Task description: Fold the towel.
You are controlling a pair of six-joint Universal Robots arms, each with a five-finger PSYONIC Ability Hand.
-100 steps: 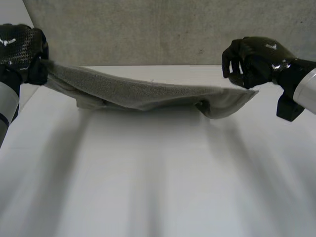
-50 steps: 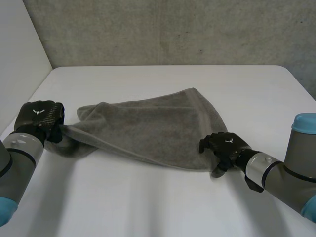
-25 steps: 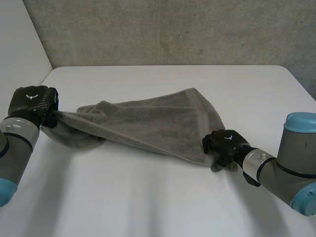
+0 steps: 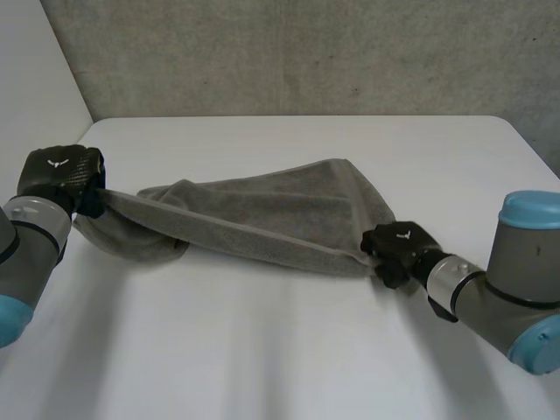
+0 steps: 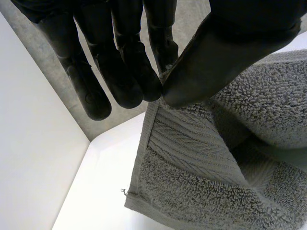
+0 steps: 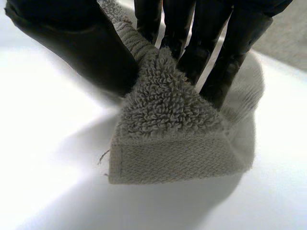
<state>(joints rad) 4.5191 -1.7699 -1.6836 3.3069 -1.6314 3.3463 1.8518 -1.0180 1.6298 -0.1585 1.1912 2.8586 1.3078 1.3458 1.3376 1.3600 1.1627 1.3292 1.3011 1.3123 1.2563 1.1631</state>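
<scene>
I see the grey towel (image 4: 262,223) stretched across the middle of the white counter (image 4: 262,367), its far part resting on it. My left hand (image 4: 59,178), at the frame's left, pinches one corner between thumb and fingers. My right hand (image 4: 395,247), lower right, pinches the opposite corner likewise.

Grey towel (image 4: 280,219), white table (image 4: 280,359), black hands.
The towel is one plain mid-grey all over, its looped pile broken by a flat ribbed band of the same grey along the hem. The left hand (image 4: 59,173) and right hand (image 4: 398,245) are glossy black, each with a small white mark on its back. The arms (image 4: 490,297) are grey with light-blue caps (image 4: 532,210). The far wall (image 4: 306,52) is speckled grey.
</scene>
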